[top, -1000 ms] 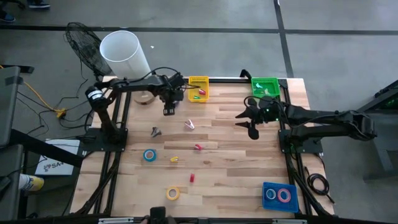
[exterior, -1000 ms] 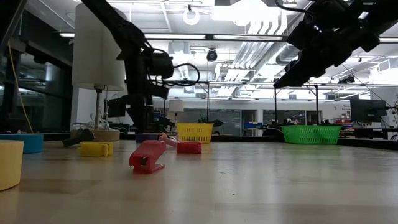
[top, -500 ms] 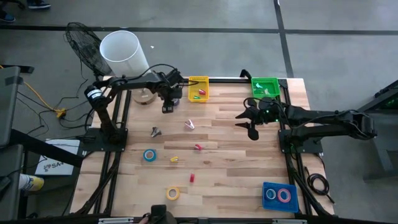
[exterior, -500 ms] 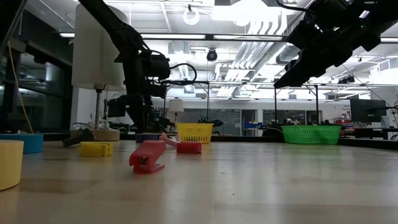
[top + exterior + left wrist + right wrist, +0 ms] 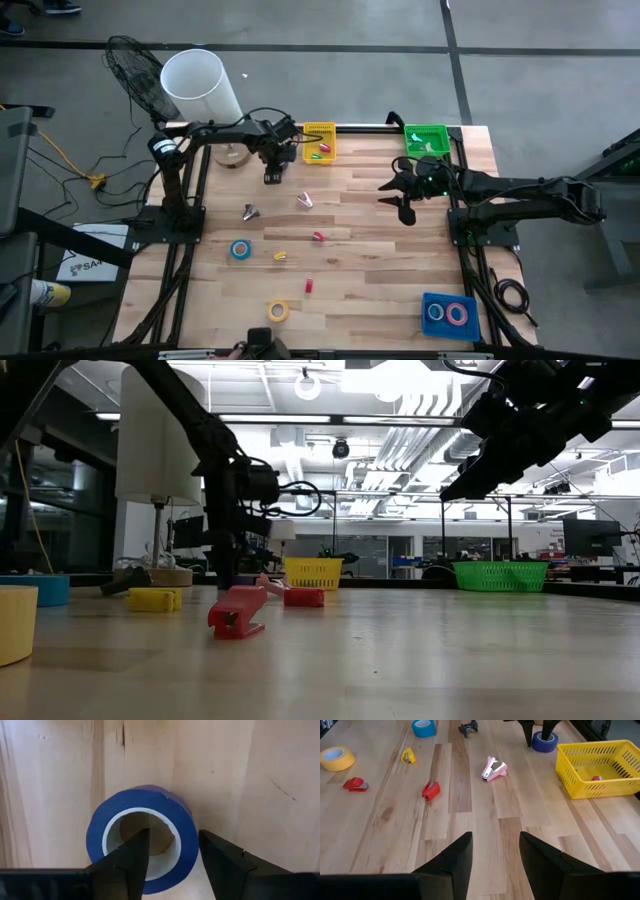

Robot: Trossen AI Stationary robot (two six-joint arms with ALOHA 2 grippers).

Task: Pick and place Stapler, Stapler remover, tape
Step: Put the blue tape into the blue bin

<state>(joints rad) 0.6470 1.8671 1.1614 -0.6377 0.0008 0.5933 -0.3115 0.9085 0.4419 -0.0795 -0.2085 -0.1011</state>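
A dark blue tape roll (image 5: 141,834) lies flat on the table at the far side, left of the yellow basket (image 5: 319,142). My left gripper (image 5: 172,840) points down over it, open, one finger over the roll's hole and the other outside its wall; the right wrist view shows the same roll (image 5: 543,742). My right gripper (image 5: 495,845) hangs open above the table's right half, holding nothing. Loose on the table lie a pink staple remover (image 5: 305,201), a dark one (image 5: 249,211), a red stapler (image 5: 319,237), light blue tape (image 5: 240,249) and yellow tape (image 5: 278,311). My left gripper comes at the roll from above, with the roll's wall (image 5: 187,827) between its two fingers. The roll lies flat on the table. Whether either finger touches the wall, I cannot tell.
A green basket (image 5: 426,140) stands at the far right. A blue tray (image 5: 450,315) with two tape rolls sits at the near right corner. A small yellow piece (image 5: 280,256) and a red piece (image 5: 309,286) lie mid-table. A white lamp (image 5: 200,85) stands on the table near the far left corner.
My left gripper has come down over the dark blue tape roll, still pointing down. The roll has stayed in place.
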